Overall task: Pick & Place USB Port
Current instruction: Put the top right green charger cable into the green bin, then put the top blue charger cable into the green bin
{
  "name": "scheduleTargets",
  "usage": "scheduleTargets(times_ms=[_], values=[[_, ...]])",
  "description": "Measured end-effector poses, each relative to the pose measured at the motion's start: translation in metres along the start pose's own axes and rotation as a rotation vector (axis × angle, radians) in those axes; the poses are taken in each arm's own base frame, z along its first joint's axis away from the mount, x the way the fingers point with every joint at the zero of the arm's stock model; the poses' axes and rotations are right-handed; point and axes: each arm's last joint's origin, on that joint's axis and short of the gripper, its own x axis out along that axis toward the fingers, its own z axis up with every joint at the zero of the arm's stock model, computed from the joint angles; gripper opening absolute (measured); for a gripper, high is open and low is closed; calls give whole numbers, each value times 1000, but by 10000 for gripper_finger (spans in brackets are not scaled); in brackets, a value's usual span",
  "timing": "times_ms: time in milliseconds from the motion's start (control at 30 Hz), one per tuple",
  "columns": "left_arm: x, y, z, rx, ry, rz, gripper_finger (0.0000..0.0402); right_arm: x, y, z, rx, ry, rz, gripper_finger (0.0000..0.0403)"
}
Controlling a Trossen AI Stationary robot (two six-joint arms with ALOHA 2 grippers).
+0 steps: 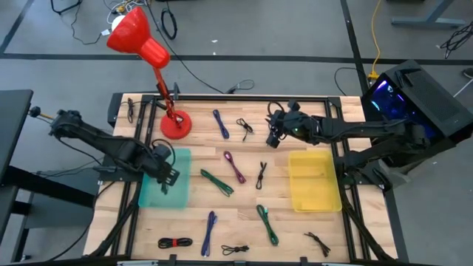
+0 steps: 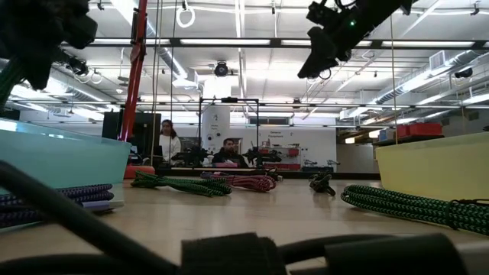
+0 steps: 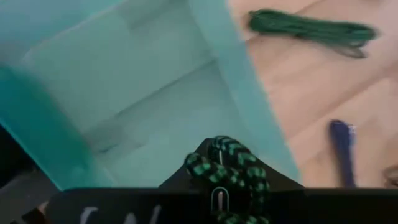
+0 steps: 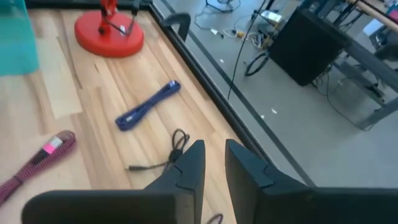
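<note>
- Two end effectors are in view.
- Left end effector [image 1: 168, 176] is clamped on a green-black cable [image 3: 229, 167] above the teal bin [image 1: 164, 199].
- Right end effector [image 4: 213, 163] hovers over the tabletop [image 1: 281, 222], fingers slightly apart, apparently empty, near a black cable [image 4: 166, 158].

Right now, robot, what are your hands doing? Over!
Left gripper over the teal plastic bin, jaws shut on a green-and-black braided cable. Right gripper high over a thin black cable, carrying nothing. Nothing blocking the bin.
</note>
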Motion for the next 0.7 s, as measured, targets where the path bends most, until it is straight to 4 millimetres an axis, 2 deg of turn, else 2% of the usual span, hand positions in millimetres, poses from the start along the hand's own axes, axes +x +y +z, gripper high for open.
scheduleTargets(times_ms=[167, 333, 700], values=[[14, 8, -5, -19, 7, 47, 35, 7, 4, -16, 0, 4, 0, 63], [19, 9, -5, 4, 2, 51, 54, 10, 6, -21, 6, -21, -1, 63], [26, 21, -5, 49, -71, 149, 162, 10, 8, -20, 20, -37, 59, 63]])
